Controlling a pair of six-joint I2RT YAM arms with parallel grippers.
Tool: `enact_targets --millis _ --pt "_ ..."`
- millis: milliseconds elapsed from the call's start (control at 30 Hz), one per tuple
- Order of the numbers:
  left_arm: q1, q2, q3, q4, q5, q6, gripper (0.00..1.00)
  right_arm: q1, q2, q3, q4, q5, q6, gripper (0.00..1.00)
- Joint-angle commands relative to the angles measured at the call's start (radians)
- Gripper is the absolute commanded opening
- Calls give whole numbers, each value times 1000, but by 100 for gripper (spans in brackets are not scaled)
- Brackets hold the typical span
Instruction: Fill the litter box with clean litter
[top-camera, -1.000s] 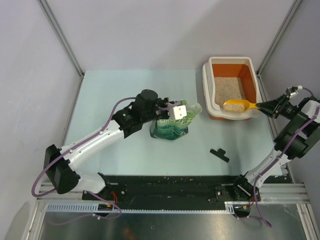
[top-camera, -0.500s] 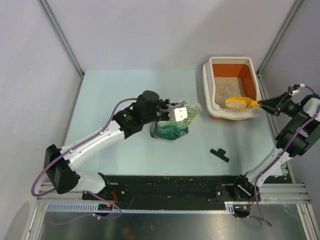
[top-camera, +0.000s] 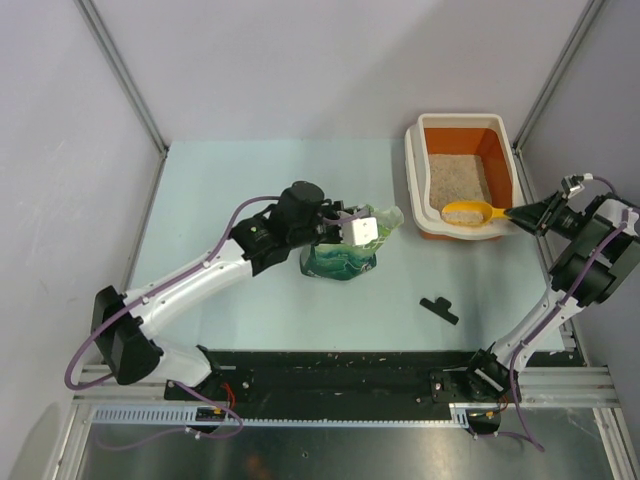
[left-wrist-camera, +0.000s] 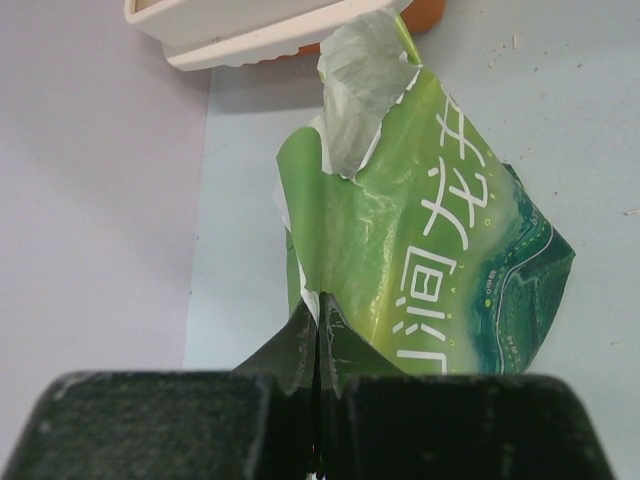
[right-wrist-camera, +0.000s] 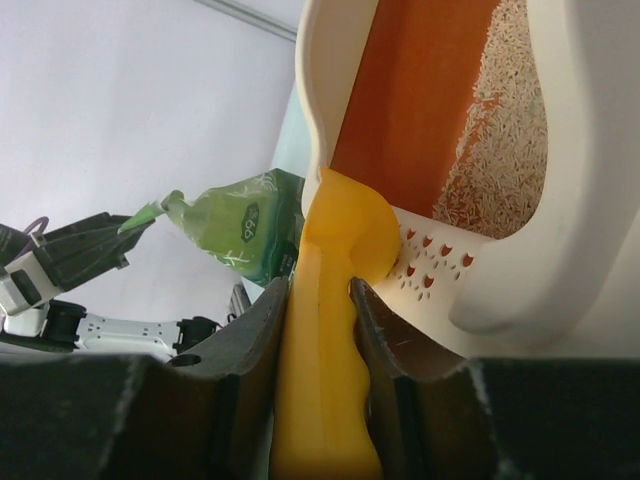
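Clean litter (top-camera: 455, 178) lies inside the litter box (top-camera: 417, 180), floor partly covered. Right jaws grasp the yellow scoop (top-camera: 470, 211), bowl over the box's near rim — scooping-in step, probably. Left jaws clenched on the green bag (top-camera: 340, 262), left of the box. Next: tip scoop inward.

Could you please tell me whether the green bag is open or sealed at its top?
Open. The green bag has a ragged, torn top edge, and the left gripper is pinched shut on the bag's edge.
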Motion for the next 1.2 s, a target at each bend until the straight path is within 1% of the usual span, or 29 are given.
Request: enact_targets --millis 0,100,167,200,233,300,333,367,433,467,533,633,733,833,900,933,967,1000,1033,1100,1167 --pt "-18 12 44 -88 -27 11 0 -19 77 16 -117 -160 -75 0" --pt "-28 18 55 -105 -41 18 0 -24 131 77 -117 -160 -65 0" --pt "-31 27 64 -106 -50 25 1 -27 146 128 -117 -160 -53 0" --pt "-34 30 72 -109 -59 23 3 -28 151 143 -117 -160 -41 0" --pt "-35 35 87 -108 -59 19 7 -28 145 157 -117 -159 -38 0" --pt "-37 44 103 -111 -59 8 20 -25 114 171 -117 -159 -41 0" --pt "-38 44 112 -109 -59 6 23 -22 102 171 -117 -159 -38 0" --pt "-40 42 113 -109 -59 6 29 -18 89 160 -115 -159 -39 0" --pt "-42 42 115 -111 -59 5 31 -7 31 134 -114 -159 -62 0" --pt "-43 39 113 -111 -59 5 38 -2 11 116 -114 -159 -96 0" --pt "-45 38 115 -111 -59 3 40 9 -41 74 -114 -159 -114 0" --pt "-46 36 113 -113 -56 5 41 10 -69 40 -115 -160 -133 0" --pt "-48 35 117 -114 -53 3 40 -1 -61 36 -115 -159 -150 0" --pt "-52 38 124 -116 -56 5 41 -17 -14 69 -115 -160 -142 0" --pt "-58 42 139 -119 -59 11 50 -21 6 83 -117 -160 -133 0" --pt "-60 52 147 -119 -59 15 58 -21 8 86 -117 -160 -125 0" --pt "-64 58 161 -117 -58 17 71 -18 7 86 -115 -160 -121 0" --pt "-68 64 197 -117 -50 14 76 -16 -1 83 -114 -160 -121 0" --pt "-69 79 219 -117 -44 8 84 -14 -6 80 -114 -160 -125 0" --pt "-75 96 287 -117 -18 -8 89 -17 -21 82 -115 -160 -110 0" --pt "-81 115 322 -117 -10 -23 90 -14 -35 85 -115 -160 -96 0"
